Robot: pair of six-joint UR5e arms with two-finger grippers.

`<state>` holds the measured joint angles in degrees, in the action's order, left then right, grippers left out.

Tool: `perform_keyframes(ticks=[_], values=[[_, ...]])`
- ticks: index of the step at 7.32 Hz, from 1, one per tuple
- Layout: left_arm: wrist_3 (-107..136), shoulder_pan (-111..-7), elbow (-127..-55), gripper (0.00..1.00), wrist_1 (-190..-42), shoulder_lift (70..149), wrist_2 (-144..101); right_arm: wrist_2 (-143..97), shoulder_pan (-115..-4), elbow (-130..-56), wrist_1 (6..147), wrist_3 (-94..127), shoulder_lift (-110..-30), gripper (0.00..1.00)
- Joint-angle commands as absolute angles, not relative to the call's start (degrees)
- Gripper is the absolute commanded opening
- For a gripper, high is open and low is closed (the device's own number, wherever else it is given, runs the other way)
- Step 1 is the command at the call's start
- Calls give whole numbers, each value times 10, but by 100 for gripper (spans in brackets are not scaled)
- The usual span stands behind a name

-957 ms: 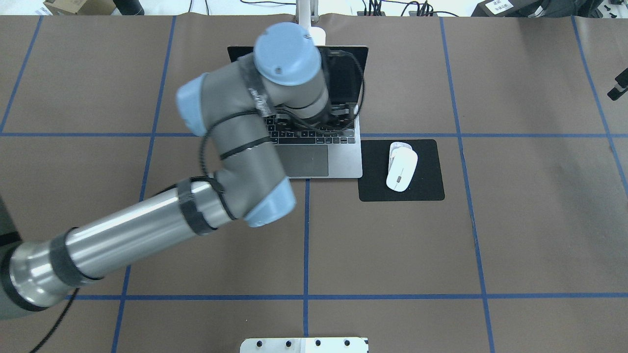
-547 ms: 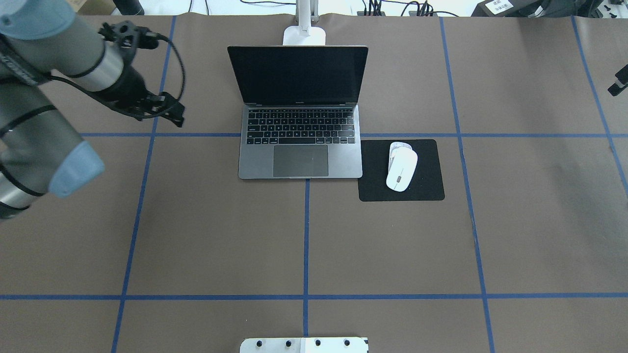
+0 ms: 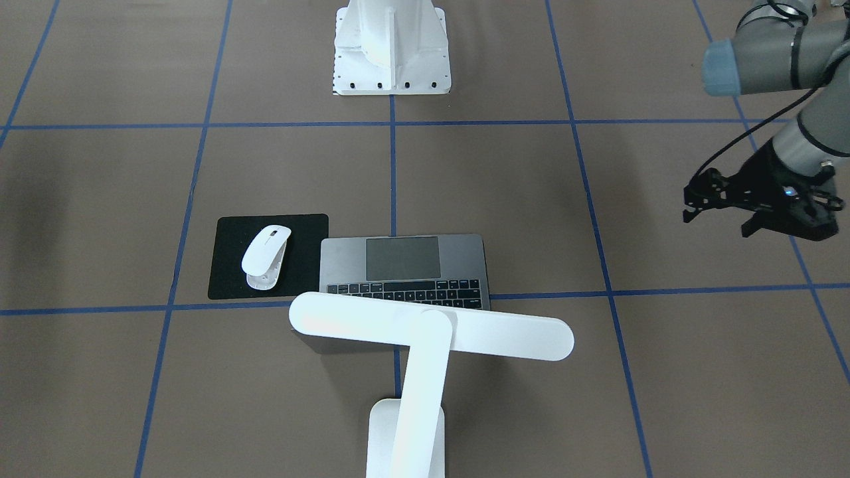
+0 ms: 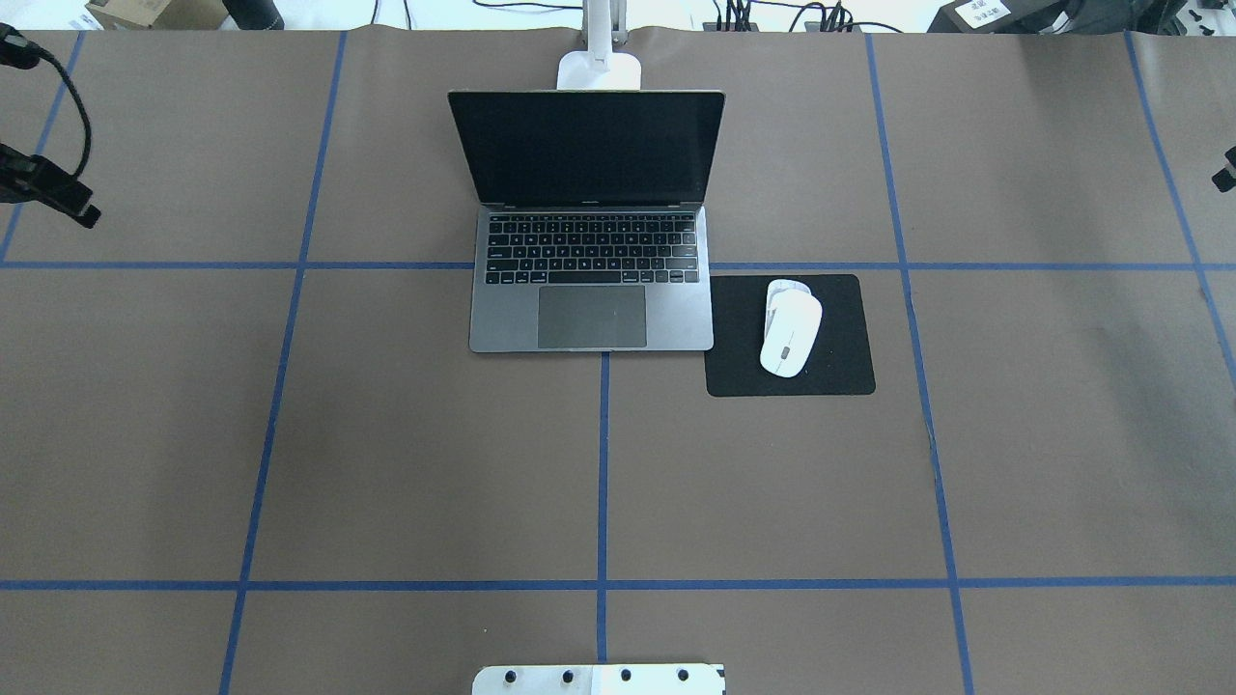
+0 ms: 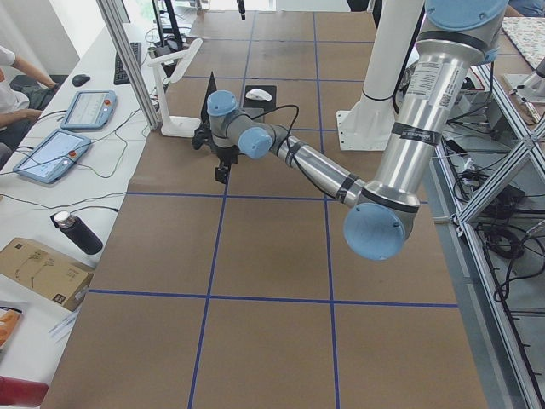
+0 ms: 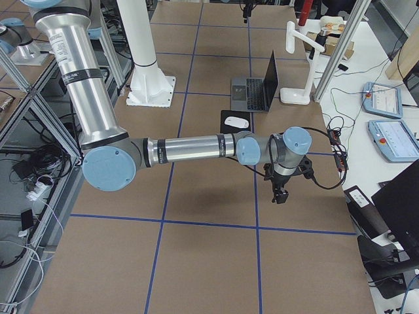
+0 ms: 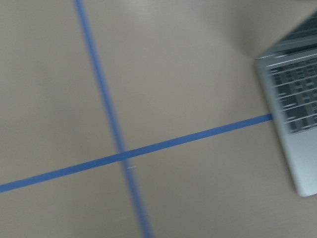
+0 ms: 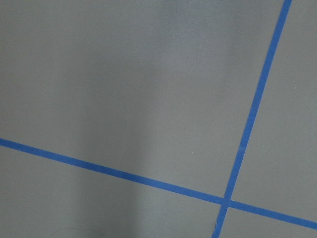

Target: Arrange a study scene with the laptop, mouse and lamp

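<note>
The laptop (image 4: 591,290) stands open at the middle back of the table, with a dark screen; it also shows in the front view (image 3: 403,265). The white mouse (image 4: 791,328) lies on the black mouse pad (image 4: 840,372) just right of it. The white lamp (image 3: 431,326) stands behind the laptop with its bar head over the lid; its base (image 4: 599,69) shows overhead. My left gripper (image 3: 717,224) hangs above bare table far left of the laptop, empty, its jaws apart. My right gripper (image 4: 1224,174) is only a sliver at the right edge; it is empty, its jaws apart.
The white ribbed pedestal with its bolted base plate (image 3: 392,73) stands at the robot's side of the table. Blue tape lines cross the brown cover. Beyond the far edge lie tablets (image 5: 51,153), a bottle (image 5: 77,232) and a cardboard box (image 5: 43,271).
My left arm has swung from above the laptop keyboard out to the table's far left edge. Laptop, mouse and lamp have not moved.
</note>
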<state>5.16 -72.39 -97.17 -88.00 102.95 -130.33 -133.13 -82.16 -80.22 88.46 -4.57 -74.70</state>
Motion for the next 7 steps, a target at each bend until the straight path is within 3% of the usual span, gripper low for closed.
perform_keyframes(ticks=[1, 7], values=[[-57, -798, -899, 99, -856, 1027, -1310, -1331, -822, -808, 869, -13, -758, 99], [-50, -801, -900, 99, -861, 1020, -1366, -1331, -821, -811, 868, 3, -757, 99]])
